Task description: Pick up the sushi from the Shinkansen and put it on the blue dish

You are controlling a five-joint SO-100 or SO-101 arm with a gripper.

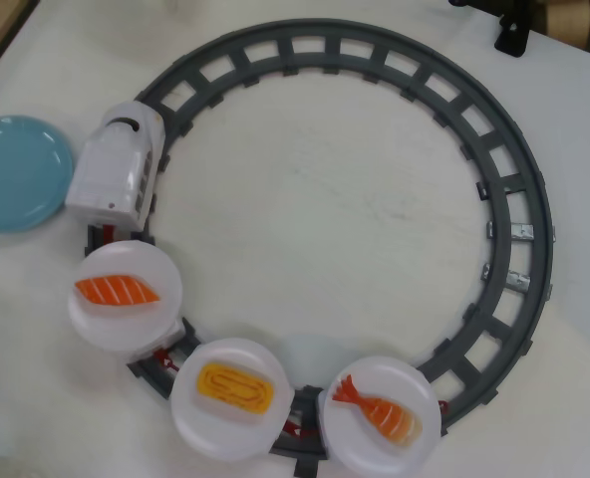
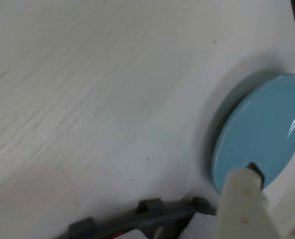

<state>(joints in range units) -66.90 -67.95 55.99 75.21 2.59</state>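
I see the Shinkansen (image 1: pixel 116 174) on the grey ring track (image 1: pixel 514 199), left side of the overhead view, three plate cars trailing. The sushi (image 1: pixel 377 410) sits on the last white plate (image 1: pixel 415 383) at bottom — salmon and egg on the two ahead. The blue dish (image 1: pixel 16 171) lies on the surface just left of the train's nose. Wrist view shows one pale finger (image 2: pixel 247 204) only — can't tell how the jaws stand.
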